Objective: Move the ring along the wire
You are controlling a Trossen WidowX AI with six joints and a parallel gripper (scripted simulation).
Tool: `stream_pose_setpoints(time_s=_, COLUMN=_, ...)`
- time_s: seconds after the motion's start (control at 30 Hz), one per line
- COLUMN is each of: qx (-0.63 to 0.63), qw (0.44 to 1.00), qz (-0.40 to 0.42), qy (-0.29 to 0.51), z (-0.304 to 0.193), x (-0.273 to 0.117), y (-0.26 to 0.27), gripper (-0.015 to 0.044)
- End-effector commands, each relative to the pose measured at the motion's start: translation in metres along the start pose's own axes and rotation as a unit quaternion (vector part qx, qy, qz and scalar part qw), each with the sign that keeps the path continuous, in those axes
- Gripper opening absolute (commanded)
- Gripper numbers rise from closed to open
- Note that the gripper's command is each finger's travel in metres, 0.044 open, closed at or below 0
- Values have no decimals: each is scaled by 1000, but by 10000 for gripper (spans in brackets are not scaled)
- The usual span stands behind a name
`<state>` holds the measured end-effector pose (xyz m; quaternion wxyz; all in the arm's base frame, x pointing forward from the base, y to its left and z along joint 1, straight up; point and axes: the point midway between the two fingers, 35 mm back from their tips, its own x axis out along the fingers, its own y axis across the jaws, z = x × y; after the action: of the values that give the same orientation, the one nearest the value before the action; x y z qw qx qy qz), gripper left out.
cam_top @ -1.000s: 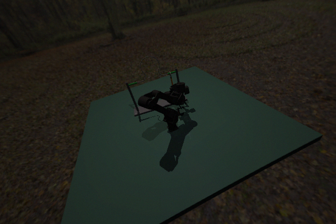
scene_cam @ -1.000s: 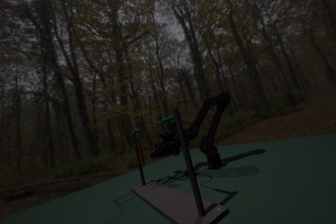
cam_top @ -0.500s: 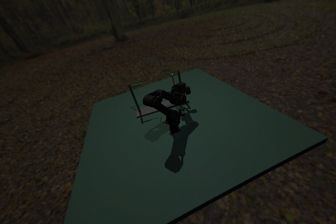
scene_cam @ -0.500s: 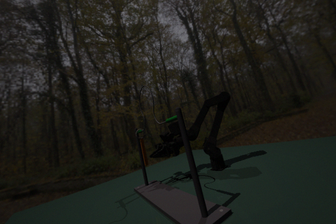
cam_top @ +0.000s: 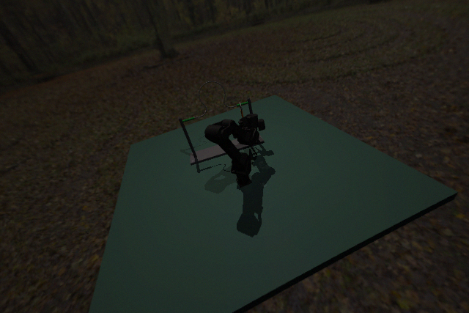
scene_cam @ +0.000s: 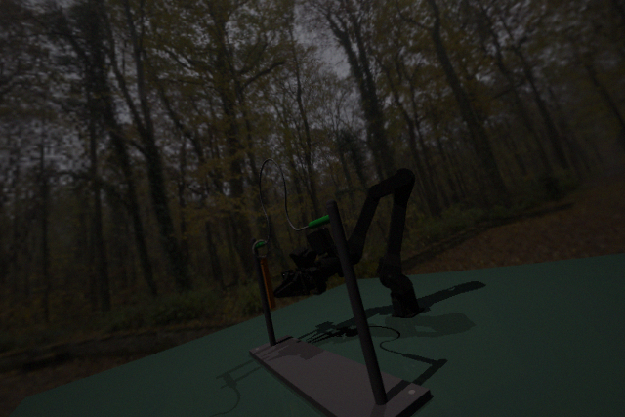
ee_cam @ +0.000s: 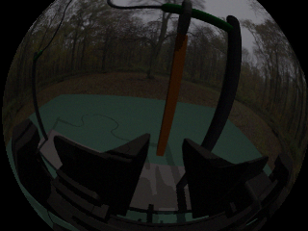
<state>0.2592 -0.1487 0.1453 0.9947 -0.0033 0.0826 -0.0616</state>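
The ring [cam_top: 239, 105] [ee_cam: 185, 18] hangs around the green wire part [cam_top: 245, 103] [ee_cam: 207, 17] beside one post [cam_top: 250, 107] [scene_cam: 268, 323] [ee_cam: 230, 77]. Its orange handle [cam_top: 242, 113] [scene_cam: 267, 281] [ee_cam: 174, 91] hangs down, slightly tilted in the wrist view. My gripper [scene_cam: 276, 294] [ee_cam: 167, 141] is partly open and empty. In the wrist view the handle's lower end shows between the fingertips, with gaps on both sides; its exact depth is unclear. The arm hides the fingers in the top view. The other green part [cam_top: 188, 119] [scene_cam: 318, 221] is bare.
The thin grey wire [cam_top: 211, 81] [scene_cam: 269, 159] [ee_cam: 140, 7] rises in a tall loop between the green parts. The other post [cam_top: 187, 137] [scene_cam: 353, 291] [ee_cam: 35, 96] stands at the opposite end of the pale base [cam_top: 212, 151] [scene_cam: 328, 377], on the green table top [cam_top: 322, 188] [scene_cam: 529, 312].
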Motion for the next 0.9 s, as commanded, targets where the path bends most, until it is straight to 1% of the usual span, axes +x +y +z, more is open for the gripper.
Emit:
stream_pose_setpoints(time_s=0.0, qx=2, qw=1000, qz=0, qy=1, z=0, x=8, y=0, gripper=160)
stream_pose_setpoints(time_s=0.67, qx=3, qw=1000, qz=0, qy=-2, z=-3, x=39, y=3, gripper=160)
stream_pose_setpoints(time_s=0.87, qx=3, qw=1000, qz=0, qy=-3, z=-3, x=40, y=3, gripper=160)
